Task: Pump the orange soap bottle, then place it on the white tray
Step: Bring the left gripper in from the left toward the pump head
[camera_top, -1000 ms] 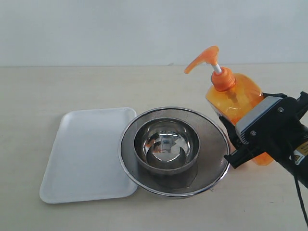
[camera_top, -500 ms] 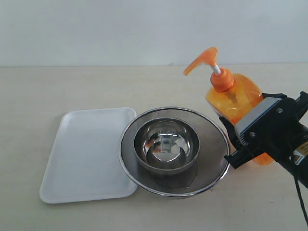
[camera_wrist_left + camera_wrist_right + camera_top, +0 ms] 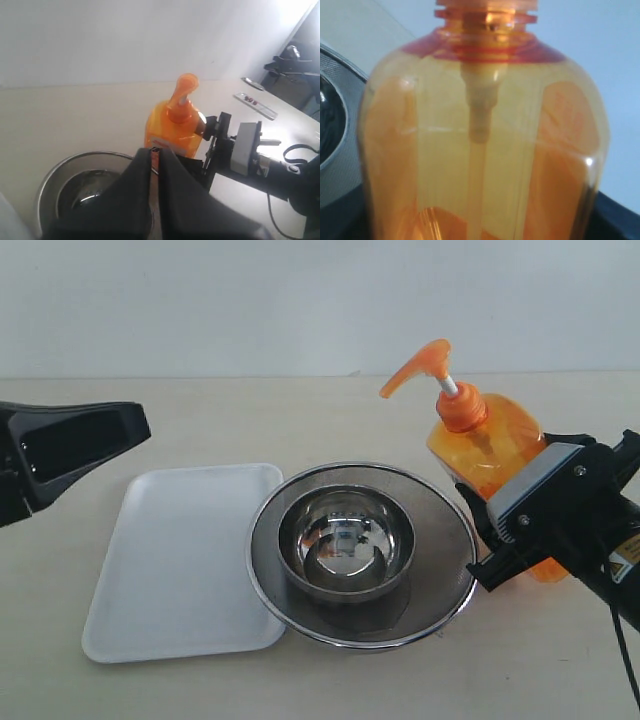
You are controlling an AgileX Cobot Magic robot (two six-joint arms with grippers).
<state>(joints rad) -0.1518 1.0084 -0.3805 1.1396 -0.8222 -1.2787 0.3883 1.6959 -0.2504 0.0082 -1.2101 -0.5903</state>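
**A:** Start with the exterior view; where do my claws stand?

**B:** Take the steel strainer (image 3: 440,575) as your mark; it sits mid-bench (image 3: 300,410) with a steel bowl (image 3: 345,540) inside it. Just beside its far-right rim is the orange soap bottle (image 3: 490,445), leaning a little, its pump spout reaching toward the strainer. Your right claw (image 3: 508,530) is clamped across the bottle's lower body. I cannot tell whether the base touches the bench. The white tray (image 3: 130,625) lies on the opposite side, its edge touching the strainer's rim and bare. Your left claw (image 3: 125,430) hangs above the tray's far corner, well apart from the strainer.

**A:** And the left wrist view?

**B:** Your left claw (image 3: 155,162) has its two black fingers drawn together, holding nothing; the strainer (image 3: 52,175) is beneath it, and beyond the strainer you see the bottle (image 3: 172,132) with the right claw (image 3: 212,147) around it.

**A:** The right wrist view?

**B:** The bottle (image 3: 485,150) fills it, pressed close, the dip tube showing through the orange wall; the strainer (image 3: 335,172) shows just beside the bottle; a black finger (image 3: 617,215) edges the other side.
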